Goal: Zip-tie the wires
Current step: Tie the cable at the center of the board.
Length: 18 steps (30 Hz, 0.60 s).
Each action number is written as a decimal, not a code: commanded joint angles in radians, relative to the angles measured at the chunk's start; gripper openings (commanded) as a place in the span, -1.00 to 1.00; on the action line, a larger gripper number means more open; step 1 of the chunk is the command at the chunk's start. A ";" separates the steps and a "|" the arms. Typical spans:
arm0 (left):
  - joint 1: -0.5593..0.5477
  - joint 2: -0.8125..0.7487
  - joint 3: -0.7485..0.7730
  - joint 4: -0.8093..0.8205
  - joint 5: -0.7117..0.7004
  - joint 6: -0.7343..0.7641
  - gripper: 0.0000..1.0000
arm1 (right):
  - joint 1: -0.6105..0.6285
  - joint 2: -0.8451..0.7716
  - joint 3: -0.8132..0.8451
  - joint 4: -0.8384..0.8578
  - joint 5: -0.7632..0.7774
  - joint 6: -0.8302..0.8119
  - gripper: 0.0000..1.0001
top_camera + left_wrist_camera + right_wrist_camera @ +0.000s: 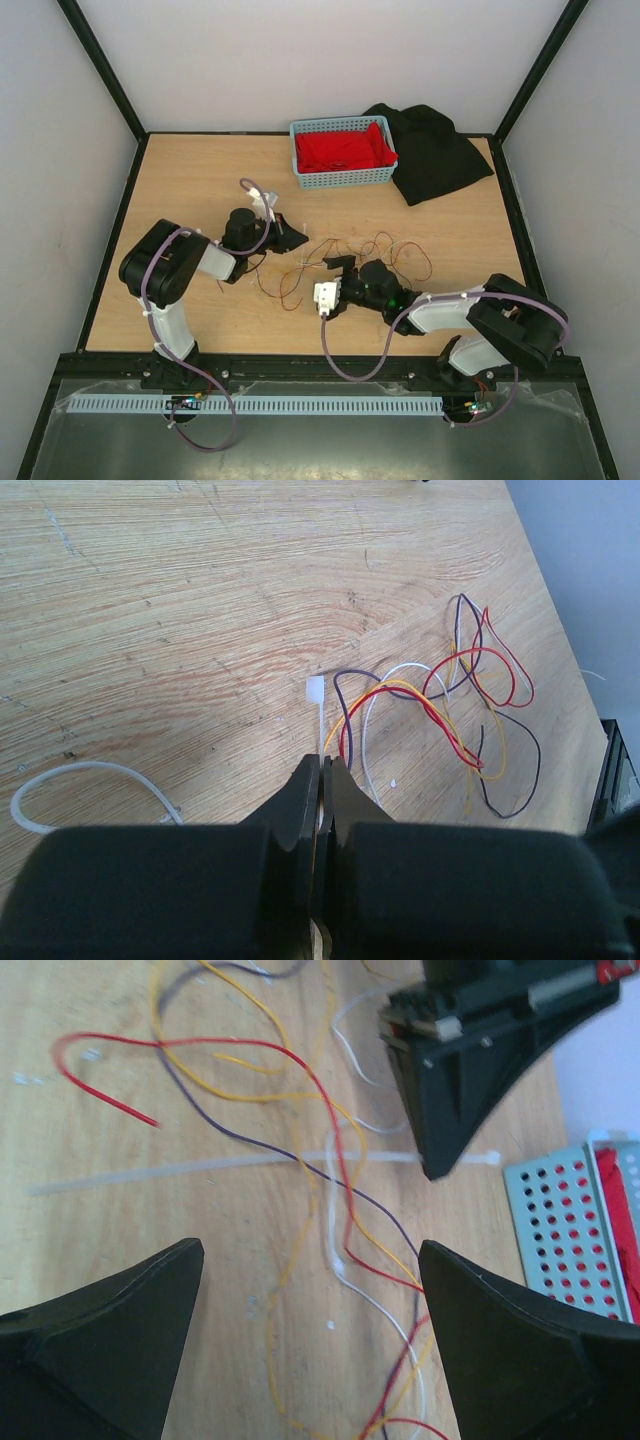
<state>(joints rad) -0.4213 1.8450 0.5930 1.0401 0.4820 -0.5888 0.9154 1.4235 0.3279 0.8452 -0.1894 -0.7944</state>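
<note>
Left of centre on the bench (200, 180): left gripper (322, 767) clenched on the zip tie (317, 723). The grip sits close to the head end, and the small square head pokes out just past the fingertips. The rest of the strip passes back between the fingers.

On the bare wood off to the left in the left wrist view lies a white loop (95, 765), apart from everything else.

Middle of the bench: the wires (452, 695) lie in a loose, curly tangle of red, yellow, purple and white strands. In the left wrist view the nearest loops reach to just beside the zip tie.

Right wrist view: the strip runs flat across the wood from the left gripper's tip. Red, yellow and purple strands cross it near its middle — over or under, cannot tell.

At the near side of the tangle's middle: right gripper (310, 1250), released, jaws spread wide and holding nothing. It hangs low over the wires and points at the left gripper's tip.

Far edge, about mid-bench: a blue perforated basket (343, 181) holding a red cloth (340, 150).

Far right corner — a black cloth (435, 155) in a heap, touching the basket's right side.
</note>
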 commanded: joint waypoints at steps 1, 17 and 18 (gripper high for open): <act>-0.004 -0.035 -0.003 0.011 0.009 0.002 -1.00 | 0.084 -0.032 0.020 -0.073 -0.013 -0.009 0.99; -0.003 -0.046 0.006 -0.027 0.017 -0.004 -1.00 | 0.152 0.103 0.076 -0.053 0.171 -0.120 0.96; -0.004 -0.046 0.005 -0.029 0.020 -0.003 -1.00 | 0.150 0.118 0.085 -0.051 0.173 -0.132 0.96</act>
<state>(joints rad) -0.4213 1.8301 0.5934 1.0111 0.4828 -0.5907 1.0645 1.4929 0.3626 0.8009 -0.0631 -0.8497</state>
